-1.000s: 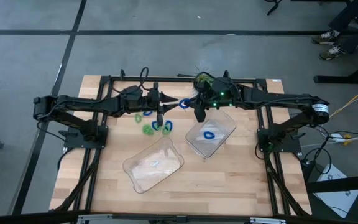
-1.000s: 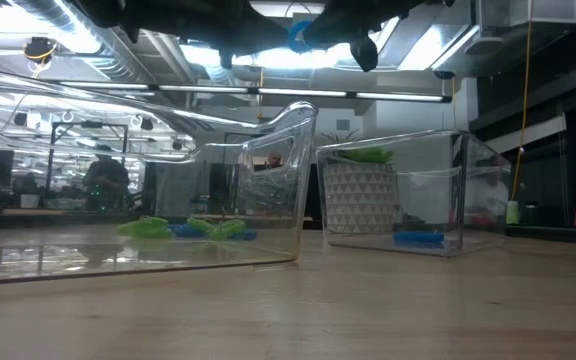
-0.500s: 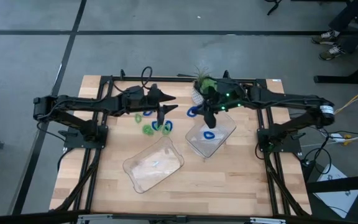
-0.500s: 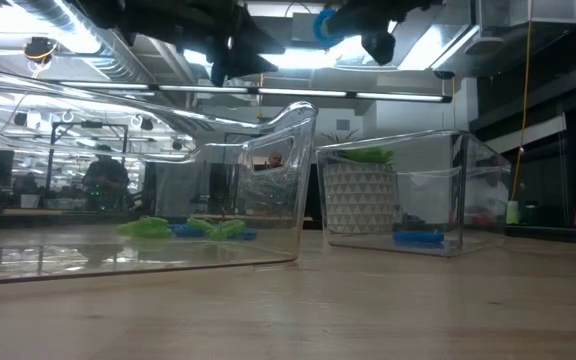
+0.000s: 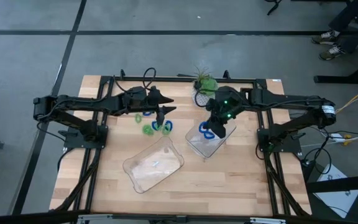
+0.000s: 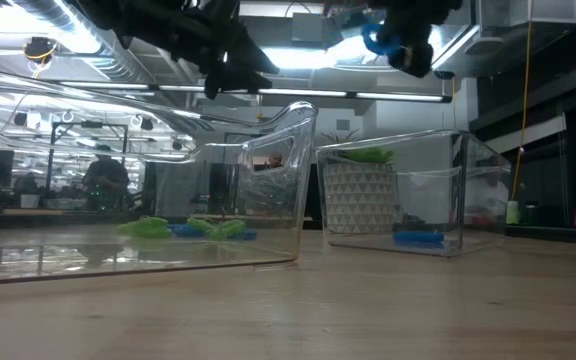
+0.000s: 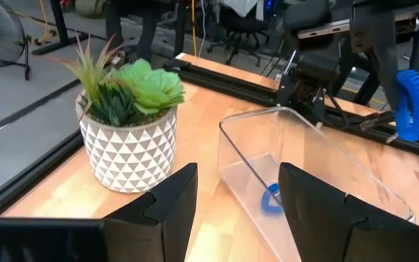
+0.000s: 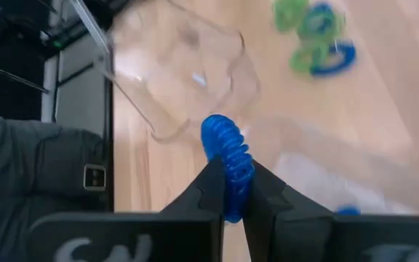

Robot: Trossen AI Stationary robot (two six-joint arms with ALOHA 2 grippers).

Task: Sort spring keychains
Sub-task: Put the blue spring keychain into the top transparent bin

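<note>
My right gripper (image 5: 209, 129) is shut on a bright blue spring keychain (image 8: 228, 164) and hovers over the right clear tray (image 5: 225, 134). That keychain also shows in the low view (image 6: 383, 40) and in the left wrist view (image 7: 412, 102). Another blue keychain (image 7: 271, 200) lies on that tray's floor. My left gripper (image 5: 165, 112) is open and hangs above the loose pile of green and blue keychains (image 5: 154, 126) lying on the table. The left clear tray (image 5: 154, 165) sits toward the near edge. My right gripper pinches the blue keychain's coil (image 8: 231, 191) between its two fingers, which come from above and point down. The loop stands out past the fingertips. It is lifted clear, high over the right tray.
A potted plant in a white patterned pot (image 5: 202, 87) stands near the far edge, close behind the right tray. Bare wooden table lies toward the near edge, beyond both trays. Black frame rails (image 5: 104, 149) run along the table's sides.
My right gripper has carried the blue keychain away from beside my left gripper, toward the table's right and near edge, ending over the right tray; it has turned on the way. My left gripper has stayed above the pile.
</note>
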